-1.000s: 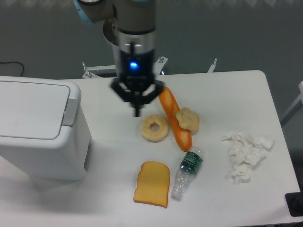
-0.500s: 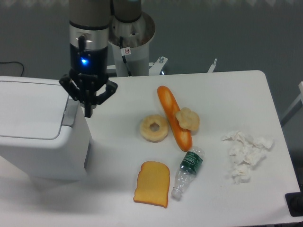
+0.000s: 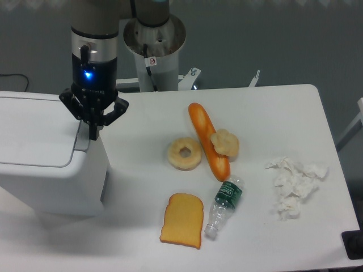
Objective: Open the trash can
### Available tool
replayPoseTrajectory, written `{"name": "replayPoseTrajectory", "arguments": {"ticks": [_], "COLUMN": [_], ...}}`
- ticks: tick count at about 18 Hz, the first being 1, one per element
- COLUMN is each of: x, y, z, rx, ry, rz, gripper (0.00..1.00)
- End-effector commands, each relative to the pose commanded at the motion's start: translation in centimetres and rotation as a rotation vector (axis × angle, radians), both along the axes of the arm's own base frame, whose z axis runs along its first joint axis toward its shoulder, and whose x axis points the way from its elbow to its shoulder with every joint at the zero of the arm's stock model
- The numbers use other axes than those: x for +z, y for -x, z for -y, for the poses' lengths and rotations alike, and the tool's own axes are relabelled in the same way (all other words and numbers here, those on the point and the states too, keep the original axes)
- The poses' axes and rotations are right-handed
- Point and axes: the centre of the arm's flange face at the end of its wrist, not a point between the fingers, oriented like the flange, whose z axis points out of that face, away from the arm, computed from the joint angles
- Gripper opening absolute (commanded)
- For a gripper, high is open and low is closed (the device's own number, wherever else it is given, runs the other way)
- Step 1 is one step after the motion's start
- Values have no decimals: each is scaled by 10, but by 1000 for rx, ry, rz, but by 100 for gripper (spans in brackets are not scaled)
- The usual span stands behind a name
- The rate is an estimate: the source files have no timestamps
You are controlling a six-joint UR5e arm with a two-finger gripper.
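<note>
You see the gripper (image 3: 92, 136) at upper left, fingers pressed together, tip over the grey tab (image 3: 83, 135), trash can (image 3: 45, 153) cut off at left edge, lid down.

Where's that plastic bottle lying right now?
The plastic bottle lies on its side near the front of the table, just right of the slice of bread and below the long bread roll.

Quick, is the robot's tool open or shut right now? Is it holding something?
Tool: shut, holding nothing, right above the grey tab of the trash can.
</note>
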Motion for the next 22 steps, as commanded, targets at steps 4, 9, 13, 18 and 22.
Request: {"name": "replayPoseTrajectory", "arguments": {"ticks": [4, 9, 13, 18, 22], "x": [1, 2, 26, 37, -21], "y": [-3, -3, 5, 83, 178], "z": [-1, -1, 0, 39, 92], "rx": [-6, -6, -4, 110, 190], "ry": [-1, -4, -47, -27, 110], "rz": [-1, -3, -28, -121, -125], "gripper": [0, 0, 40, 100, 100]}}
